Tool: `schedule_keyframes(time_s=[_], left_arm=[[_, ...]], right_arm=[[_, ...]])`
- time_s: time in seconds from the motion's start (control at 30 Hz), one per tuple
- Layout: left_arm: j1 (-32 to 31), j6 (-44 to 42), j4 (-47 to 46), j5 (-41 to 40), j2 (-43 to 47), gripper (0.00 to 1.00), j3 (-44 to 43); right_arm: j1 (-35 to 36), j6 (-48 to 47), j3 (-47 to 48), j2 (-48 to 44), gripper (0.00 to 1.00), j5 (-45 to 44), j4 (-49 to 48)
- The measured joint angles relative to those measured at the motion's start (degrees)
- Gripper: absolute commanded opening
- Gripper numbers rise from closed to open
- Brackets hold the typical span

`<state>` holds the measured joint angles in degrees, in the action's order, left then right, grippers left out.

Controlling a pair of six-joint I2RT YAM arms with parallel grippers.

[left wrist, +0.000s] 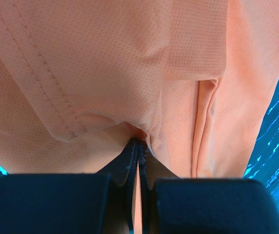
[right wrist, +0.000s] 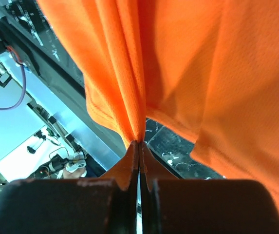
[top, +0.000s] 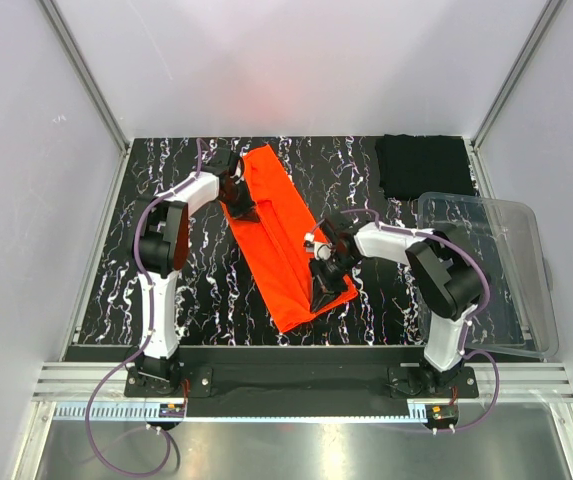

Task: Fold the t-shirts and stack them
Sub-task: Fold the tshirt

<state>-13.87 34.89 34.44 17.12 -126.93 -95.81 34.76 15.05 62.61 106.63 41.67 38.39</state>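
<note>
The orange-red t-shirt [top: 281, 238] lies as a long folded strip running diagonally from the far left to the near middle of the table. My left gripper [top: 247, 211] is shut on a folded layer of it near the far end; in the left wrist view the cloth [left wrist: 129, 73] bunches at the closed fingertips. My right gripper [top: 321, 292] is shut on the middle of the shirt's near end; the right wrist view shows a pinched fold [right wrist: 129, 73] lifted above the table. The black t-shirt [top: 424, 166] lies folded at the far right.
A clear plastic bin [top: 496, 270] stands on the right side, partly over the table's edge. The black marbled tabletop [top: 196, 290] shows on both sides of the orange shirt. White walls enclose the back and sides.
</note>
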Motion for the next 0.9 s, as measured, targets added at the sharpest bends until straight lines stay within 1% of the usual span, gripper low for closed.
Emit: schedule_keyframes(time_s=[0.1, 0.2, 0.23, 0.37, 0.43, 0.53, 0.57, 0.67, 0.73, 0.8, 0.9], left_arm=[[0.0, 0.0, 0.1, 0.0, 0.0, 0.06, -0.1], [-0.1, -0.4, 0.2, -0.2, 0.0, 0.16, -0.1], [-0.2, -0.7, 0.2, -0.2, 0.0, 0.24, -0.1], [-0.9, -2.4, 0.1, -1.0, 1.9, 0.41, 1.3], [-1.4, -3.5, 0.7, -1.4, 4.2, 0.44, 3.7], [-2.4, -5.1, 1.8, -1.7, 9.5, 0.44, 7.9], [-2.8, -5.7, 2.2, -1.7, 11.8, 0.44, 9.5], [-4.4, -7.0, 2.7, -1.4, 18.9, 0.40, 13.3], [-5.9, -7.5, 2.7, -0.6, 22.7, 0.33, 15.4], [-7.6, -7.7, 1.9, 0.5, 24.9, 0.29, 17.6], [-10.3, -7.7, 1.1, 2.1, 25.6, 0.28, 20.6]], right_arm=[[0.0, 0.0, -0.1, 0.9, 0.00, -0.5, -0.3], [-0.1, 0.3, -0.1, 1.0, 0.00, -2.5, -0.3], [-0.2, 0.4, -0.1, 1.0, 0.00, -3.3, -0.3], [-0.7, 1.0, -0.1, 1.0, 0.04, -5.4, -0.2], [-0.8, 1.2, -0.1, 1.0, 0.08, -6.3, -0.2], [-0.8, 1.2, -0.1, 1.0, 0.11, -7.7, 0.2], [-0.8, 1.2, 0.0, 1.0, 0.16, -8.0, 0.4], [-0.8, 1.3, 0.2, 0.6, 0.22, -8.9, 1.5], [-0.8, 1.2, 0.5, -0.4, 0.25, -9.7, 2.5], [-0.8, 1.2, 1.2, -2.1, 0.29, -10.2, 3.5], [-0.8, 1.3, 3.1, -4.8, 0.30, -10.9, 4.2]])
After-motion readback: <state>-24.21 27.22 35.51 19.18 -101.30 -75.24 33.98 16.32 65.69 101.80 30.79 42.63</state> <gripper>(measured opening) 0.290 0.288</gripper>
